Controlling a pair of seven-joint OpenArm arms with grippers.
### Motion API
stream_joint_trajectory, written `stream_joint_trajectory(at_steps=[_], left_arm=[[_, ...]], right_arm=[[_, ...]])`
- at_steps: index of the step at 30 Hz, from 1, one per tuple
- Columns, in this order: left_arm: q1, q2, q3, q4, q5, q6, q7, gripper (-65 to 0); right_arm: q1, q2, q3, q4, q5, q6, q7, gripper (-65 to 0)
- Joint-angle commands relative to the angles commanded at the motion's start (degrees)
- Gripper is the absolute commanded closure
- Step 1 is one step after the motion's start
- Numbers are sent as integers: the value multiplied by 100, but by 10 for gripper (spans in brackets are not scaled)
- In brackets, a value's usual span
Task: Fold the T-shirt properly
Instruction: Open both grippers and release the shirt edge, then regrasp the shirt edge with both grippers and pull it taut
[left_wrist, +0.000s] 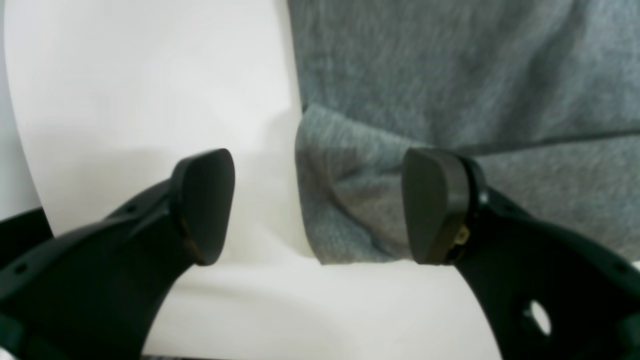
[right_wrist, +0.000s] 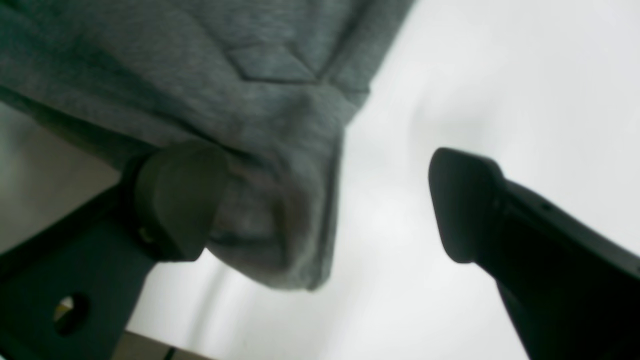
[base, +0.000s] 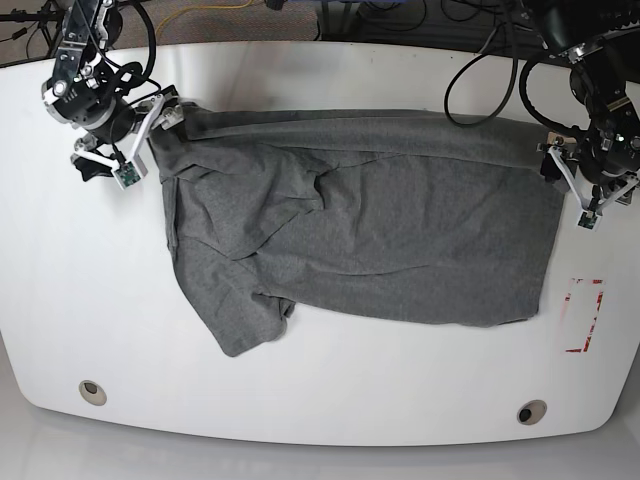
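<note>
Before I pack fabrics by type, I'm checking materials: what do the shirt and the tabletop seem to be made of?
The shirt looks like soft, matte knit, perhaps a cotton blend, given its flecked grey and limp folds. The tabletop seems a smooth white laminate or painted board, showing soft shadows and no grain.

So the T-shirt (base: 400, 230) is soft-looking knit cloth, matt heather grey and kinda flecked up close, with creases breaking up the surface. Desk (base: 430, 390) looks smooth and white with a slight sheen. Pads (left_wrist: 202, 207) on the left gripper (left_wrist: 317, 207) are smooth, dark and matt, basically rubbery looking, and the right gripper's (right_wrist: 325, 205) look the same
</note>
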Motion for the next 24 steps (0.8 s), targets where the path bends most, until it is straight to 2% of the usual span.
stream_joint_trajectory(at_steps=[6,13,24], left_arm=[[193,0,-202,-26,0,0,-158,-485],[229,0,-316,-229,9,0,-387,-485],[-35,0,-88,-809,9,0,-413,-485]], right_arm=[[-246,-167,343,-18,-9,0,0,-515],[-360,-360,589,-193,-70,0,9,-545],[-229,-343,589,-923,-62,0,185,-549]])
